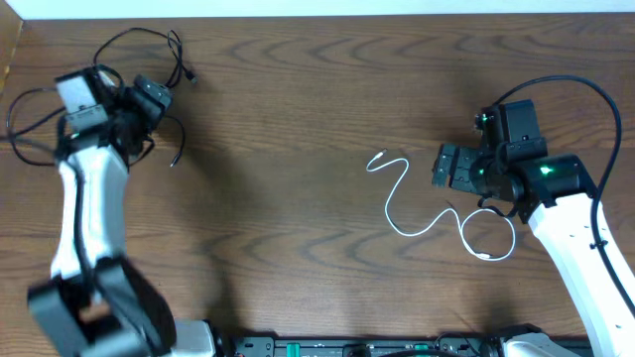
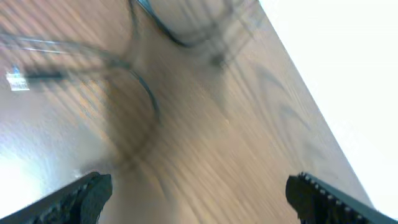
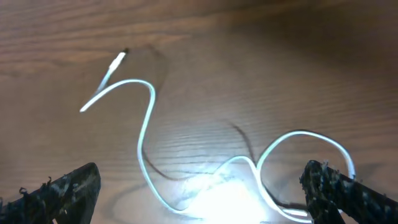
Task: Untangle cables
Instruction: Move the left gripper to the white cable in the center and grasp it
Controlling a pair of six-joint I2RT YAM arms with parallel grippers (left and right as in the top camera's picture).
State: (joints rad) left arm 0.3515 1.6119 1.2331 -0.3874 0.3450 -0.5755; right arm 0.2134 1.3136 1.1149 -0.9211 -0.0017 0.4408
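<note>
A thin white cable [image 1: 401, 194] lies in loose curves on the wooden table, right of centre, with a plug at its upper left end. It shows in the right wrist view [image 3: 146, 130] between and beyond the fingers. My right gripper [image 1: 444, 166] is open and empty just right of it. Thin black cables [image 1: 149, 45] lie in loops at the far left corner. They show blurred in the left wrist view [image 2: 146, 93]. My left gripper [image 1: 149, 99] is open and empty over them.
The table's far edge [image 1: 317, 12] runs along the top, with a white surface beyond it. Thicker black arm cables [image 1: 605, 109] hang by the right arm.
</note>
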